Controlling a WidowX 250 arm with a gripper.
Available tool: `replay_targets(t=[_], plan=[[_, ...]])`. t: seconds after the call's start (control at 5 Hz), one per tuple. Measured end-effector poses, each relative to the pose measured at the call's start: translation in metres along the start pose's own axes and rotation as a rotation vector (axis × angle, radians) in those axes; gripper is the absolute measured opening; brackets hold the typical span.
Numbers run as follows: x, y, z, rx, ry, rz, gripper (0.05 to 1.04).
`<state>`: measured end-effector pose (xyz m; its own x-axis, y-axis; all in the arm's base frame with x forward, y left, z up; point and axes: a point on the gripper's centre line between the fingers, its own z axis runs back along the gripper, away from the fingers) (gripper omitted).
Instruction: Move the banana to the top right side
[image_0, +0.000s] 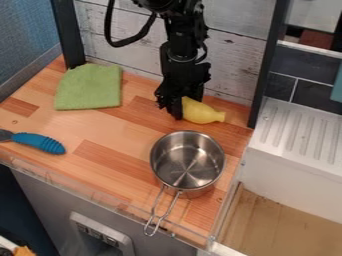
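The black gripper (180, 109) hangs low over the back of the wooden counter, right of its middle. Against its right side lies the yellow banana (204, 112), whose narrow tip points right toward the dark post. The banana's left end is hidden behind the gripper, so I cannot tell whether it is held or only touched.
A steel saucepan (187, 160) stands in front of the banana, handle toward the front edge. A green cloth (89, 87) lies back left, a blue-handled tool (39, 142) front left. A dark post (268, 65) and white drying rack (300, 130) border the right.
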<state>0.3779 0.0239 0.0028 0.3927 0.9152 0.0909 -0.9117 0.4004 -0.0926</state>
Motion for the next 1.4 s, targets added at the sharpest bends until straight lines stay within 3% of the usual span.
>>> replay_targets(t=[0.2, 0.4, 0.8, 1.0, 1.2, 1.4], plan=[[-0.002, 0.004, -0.002, 0.021, -0.016, -0.008, 0.926], [-0.002, 0.004, 0.004, 0.008, -0.029, 0.001, 1.011], [-0.006, 0.001, 0.019, -0.017, 0.004, -0.001, 1.001], [-0.001, -0.002, 0.036, -0.055, -0.036, 0.000, 1.001], [-0.004, -0.004, 0.053, -0.071, -0.014, 0.003, 1.001], [0.005, -0.001, 0.068, -0.117, -0.038, 0.017, 1.001]])
